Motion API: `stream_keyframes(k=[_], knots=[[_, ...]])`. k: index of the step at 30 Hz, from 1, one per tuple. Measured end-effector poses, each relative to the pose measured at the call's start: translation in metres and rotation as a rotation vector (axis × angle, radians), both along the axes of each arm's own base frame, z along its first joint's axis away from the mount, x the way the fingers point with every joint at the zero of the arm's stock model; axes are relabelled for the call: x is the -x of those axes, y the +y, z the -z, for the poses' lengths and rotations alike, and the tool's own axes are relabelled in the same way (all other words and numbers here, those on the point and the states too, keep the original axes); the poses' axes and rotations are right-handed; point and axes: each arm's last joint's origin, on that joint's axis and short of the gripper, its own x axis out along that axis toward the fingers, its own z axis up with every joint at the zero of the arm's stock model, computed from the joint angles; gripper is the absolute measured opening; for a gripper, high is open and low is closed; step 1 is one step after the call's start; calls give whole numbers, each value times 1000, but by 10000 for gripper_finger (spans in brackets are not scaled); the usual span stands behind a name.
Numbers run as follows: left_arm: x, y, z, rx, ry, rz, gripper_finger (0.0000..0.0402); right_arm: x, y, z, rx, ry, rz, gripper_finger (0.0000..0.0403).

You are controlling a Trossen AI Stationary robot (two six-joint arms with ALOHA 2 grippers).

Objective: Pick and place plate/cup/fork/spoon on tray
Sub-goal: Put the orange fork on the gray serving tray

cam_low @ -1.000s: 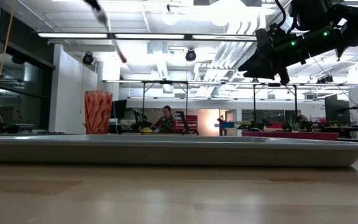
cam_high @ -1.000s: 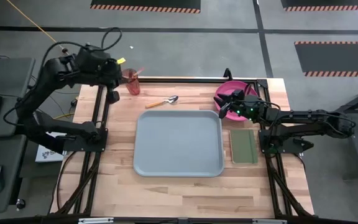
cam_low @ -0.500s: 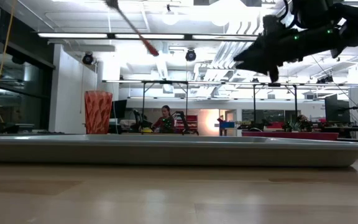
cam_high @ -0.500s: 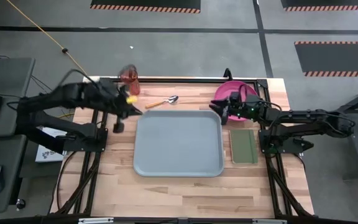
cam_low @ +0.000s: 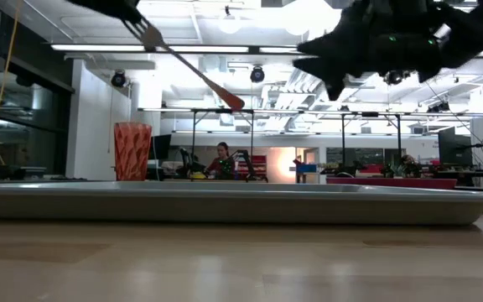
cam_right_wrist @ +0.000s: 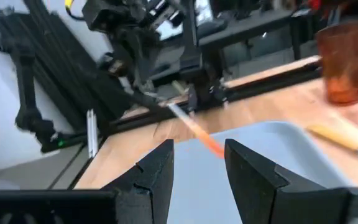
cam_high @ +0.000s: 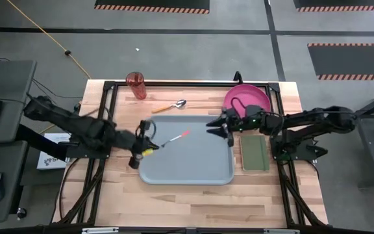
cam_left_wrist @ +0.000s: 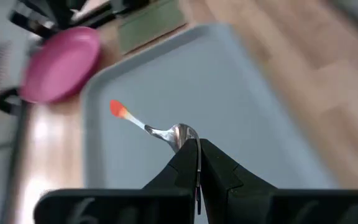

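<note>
My left gripper [cam_high: 149,145] is shut on a metal fork [cam_high: 172,138] with an orange-tipped handle, held above the left part of the pale blue-grey tray [cam_high: 187,162]. My right gripper [cam_high: 218,127] is open and empty above the tray's far right part. The pink plate [cam_high: 247,99] rests on the table beyond the tray's far right corner. The red-orange cup [cam_high: 136,85] stands upright at the table's far left. A spoon [cam_high: 169,106] lies on the table just beyond the tray's far edge. My left gripper pinches the fork's metal head end [cam_left_wrist: 183,133] between its two fingers, coming from the table's left side. The handle points away from the fingers toward the table's right. The fork is lifted clear of the tray and tilted, its orange tip [cam_low: 233,102] lower than its tines [cam_low: 146,31].
A dark-green rectangular pad [cam_high: 254,153] lies flat on the table to the right of the tray. Black frame rails run along the table's left, right and far edges. Bare wood shows in front of the tray's near edge.
My left gripper has swung from the far left corner by the cup toward the near edge and the right, carrying the fork over the tray's left part. My right gripper has gone from above the plate toward the table's left, out over the tray.
</note>
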Motion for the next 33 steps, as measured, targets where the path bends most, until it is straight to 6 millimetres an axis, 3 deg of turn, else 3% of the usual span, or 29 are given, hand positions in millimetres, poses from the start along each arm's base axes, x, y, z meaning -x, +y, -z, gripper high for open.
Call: stream_keyframes(k=[6, 10, 15, 20, 27, 33], knots=[[-5, -27, 19, -412, -17, -129, 0, -32, 10, -9, 12, 145, -57, 135], [-9, -43, 34, -621, -3, -169, 0, -43, 7, -13, -64, 285, 106, 135], [-20, -59, 60, -892, 61, -200, 0, -49, 1, -15, -185, 243, 379, 135], [-33, -64, 88, -1209, 135, -275, 0, -59, 0, -17, -321, 123, 379, 135], [-49, -59, 113, -1274, 207, -297, 0, -78, 0, -11, -397, -29, 318, 135], [-55, -56, 114, -1236, 182, -342, 0, -95, -3, -10, -392, -54, 339, 135]])
